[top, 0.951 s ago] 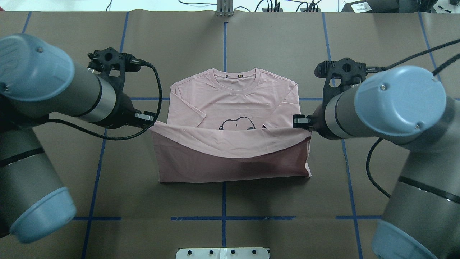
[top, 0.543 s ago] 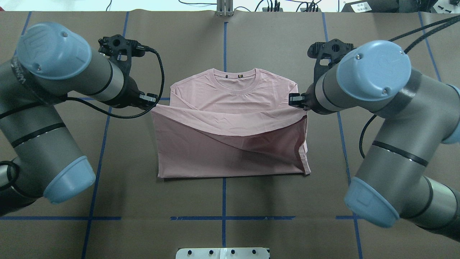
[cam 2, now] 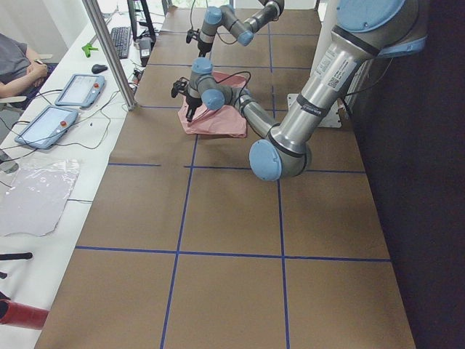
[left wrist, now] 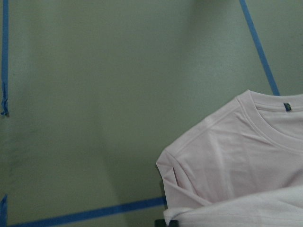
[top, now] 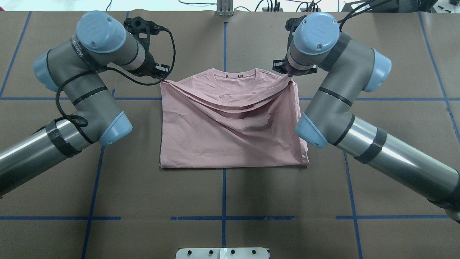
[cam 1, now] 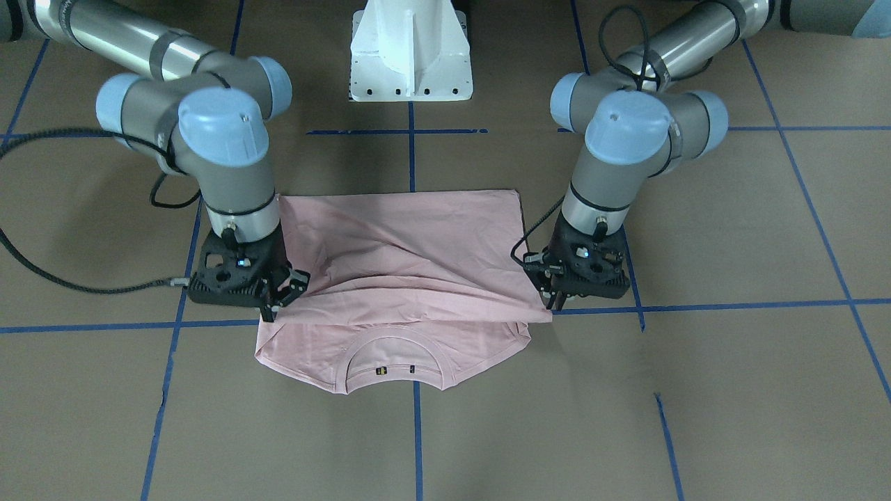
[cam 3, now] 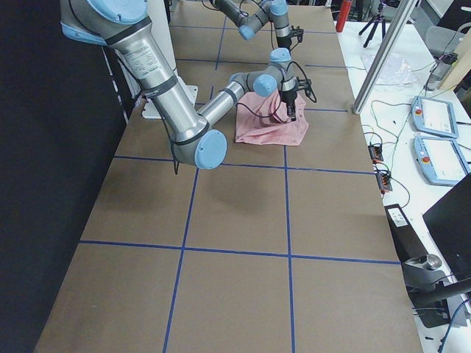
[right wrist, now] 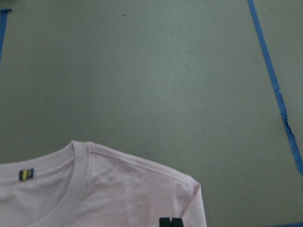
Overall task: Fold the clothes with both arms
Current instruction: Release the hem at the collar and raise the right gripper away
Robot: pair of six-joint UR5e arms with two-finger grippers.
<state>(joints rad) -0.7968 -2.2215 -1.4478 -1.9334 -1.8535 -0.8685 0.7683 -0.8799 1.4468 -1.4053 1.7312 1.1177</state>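
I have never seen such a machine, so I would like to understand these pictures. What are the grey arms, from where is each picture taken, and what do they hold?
These are two robot arms, a left arm and a right arm, at a table covered in brown paper with blue tape lines. Each ends in a two-finger gripper. One picture looks down from behind the robot, one faces it from across the table (there its left arm appears on the right), two look along the table from its ends, and two come from small cameras on the wrists. One pink T-shirt lies on the table. The left gripper and the right gripper each pinch one corner of its bottom edge and hold that edge up, folded over toward the collar.
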